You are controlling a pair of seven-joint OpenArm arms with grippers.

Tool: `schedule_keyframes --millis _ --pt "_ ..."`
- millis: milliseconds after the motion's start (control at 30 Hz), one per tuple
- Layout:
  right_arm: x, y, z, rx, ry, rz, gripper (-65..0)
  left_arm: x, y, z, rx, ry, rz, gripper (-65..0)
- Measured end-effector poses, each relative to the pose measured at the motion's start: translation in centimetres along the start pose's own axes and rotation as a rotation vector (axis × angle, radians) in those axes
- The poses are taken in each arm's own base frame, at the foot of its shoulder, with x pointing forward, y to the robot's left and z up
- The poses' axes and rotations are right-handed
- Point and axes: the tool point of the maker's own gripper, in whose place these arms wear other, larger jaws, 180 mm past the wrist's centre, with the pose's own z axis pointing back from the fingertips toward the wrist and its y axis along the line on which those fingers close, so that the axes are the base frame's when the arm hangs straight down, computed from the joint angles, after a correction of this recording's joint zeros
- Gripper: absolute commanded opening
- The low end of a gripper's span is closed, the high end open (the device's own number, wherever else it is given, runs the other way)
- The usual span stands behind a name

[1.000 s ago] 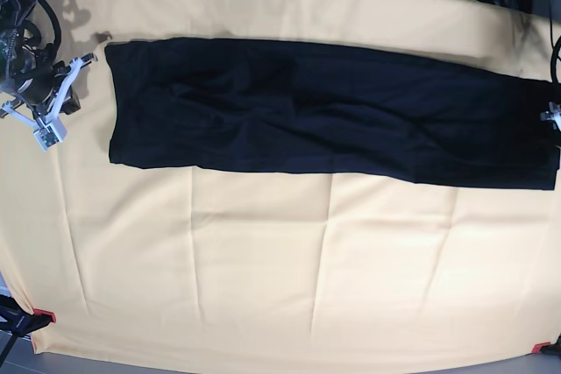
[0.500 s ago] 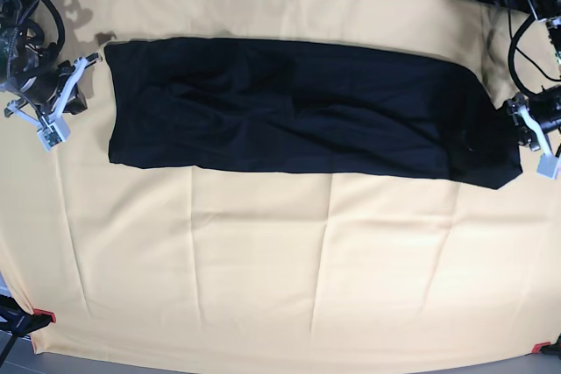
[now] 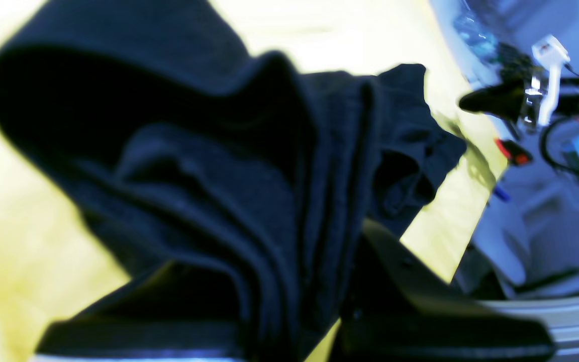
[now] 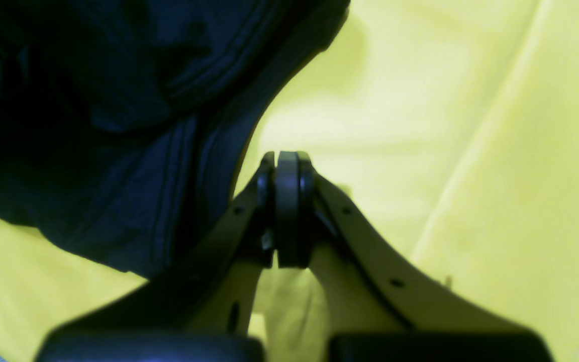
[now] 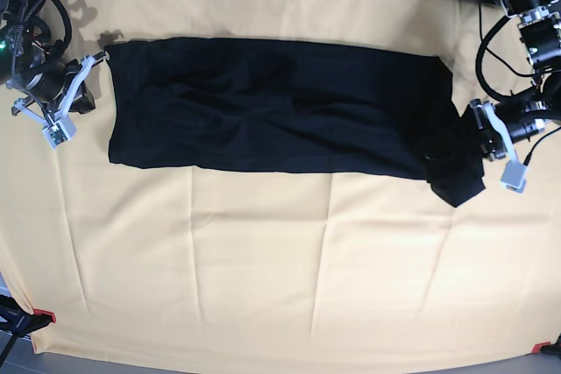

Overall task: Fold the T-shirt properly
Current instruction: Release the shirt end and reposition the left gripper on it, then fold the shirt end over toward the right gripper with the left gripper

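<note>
A black T-shirt [image 5: 272,107] lies as a long band across the upper half of the base view, on a yellow cloth [image 5: 263,260] that covers the table. Its left end is flat and squared off near the upper left of the frame; its right end is bunched and lifted off the cloth at the right edge of the frame, where a dark point of fabric hangs down toward the lower right. The left gripper [image 5: 480,142], at the right of the base view, has its jaws closed on that bunched end: in the left wrist view several stacked folds of the shirt [image 3: 249,191] run down between the two dark fingers [image 3: 410,281] at the bottom of the frame. The right gripper [image 5: 66,94], at the upper left of the base view, sits just beside the shirt's left edge. In the right wrist view its jaws [image 4: 287,201] are pressed fully together at the centre of the frame with nothing between them, and the shirt's hem [image 4: 118,125] fills the upper left, close beside the gripper.
</note>
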Motion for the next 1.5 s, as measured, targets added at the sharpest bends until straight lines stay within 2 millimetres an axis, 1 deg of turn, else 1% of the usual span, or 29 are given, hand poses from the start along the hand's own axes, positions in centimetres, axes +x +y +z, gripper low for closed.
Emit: schedule_keyframes --millis 133,467,600,700,733,833,867,900,933,1033,1100,1233,1333,1433,1500 --pt "0.0 0.0 0.0 0.0 0.0 0.0 -65.0 -0.9 -1.3 -2.1 -0.062 -0.008 0.027 -65.0" --pt "0.0 0.0 0.0 0.0 -0.003 0.0 -65.0 -1.3 -3.9 -5.5 -0.164 -0.098 0.058 -65.0" --pt "0.1 0.0 0.0 0.0 -0.003 0.0 -65.0 -1.4 -4.7 -6.5 -0.193 -0.125 0.076 -65.0" --pt "0.1 0.0 0.0 0.0 -0.003 0.0 -65.0 -1.4 -4.9 -6.6 -0.199 -0.13 0.064 -65.0" --pt "0.1 0.0 0.0 0.0 -0.003 0.0 -65.0 -1.4 -4.9 -6.7 -0.202 -0.126 0.066 -60.6" --pt "0.1 0.0 0.0 0.0 -0.003 0.0 -65.0 -1.8 -5.3 -7.3 -0.218 -0.099 0.122 -31.7" --pt "0.1 0.0 0.0 0.001 -0.003 0.0 -65.0 -2.0 -5.7 -7.7 -0.232 -0.084 0.129 -24.6" --pt "0.1 0.0 0.0 0.001 -0.003 0.0 -65.0 -2.3 -6.1 -8.2 -0.246 -0.065 0.142 -20.2" --pt "0.1 0.0 0.0 0.001 -0.003 0.0 -65.0 -2.6 -6.6 -8.6 -0.262 -0.047 0.149 -18.3" --pt "0.1 0.0 0.0 0.0 -0.003 0.0 -65.0 -3.1 -7.4 -9.3 -0.29 -0.022 0.145 -18.4" --pt "0.1 0.0 0.0 0.0 -0.003 0.0 -65.0 -2.8 -7.2 -9.2 -0.285 -0.025 0.139 -18.4" --pt "0.1 0.0 0.0 0.001 -0.003 0.0 -65.0 -0.6 -6.1 -8.3 -0.25 -0.088 0.109 -18.4" --pt "0.1 0.0 0.0 0.0 -0.003 0.0 -65.0 1.7 -5.2 -6.6 -0.201 -0.164 0.073 -18.4" --pt "0.1 0.0 0.0 0.001 -0.003 0.0 -65.0 2.9 -4.6 -4.9 -0.152 -0.195 0.024 -18.4" --pt "0.1 0.0 0.0 0.001 -0.004 0.0 -65.0 3.6 -4.2 -3.5 -0.113 -0.221 -0.041 -18.5"
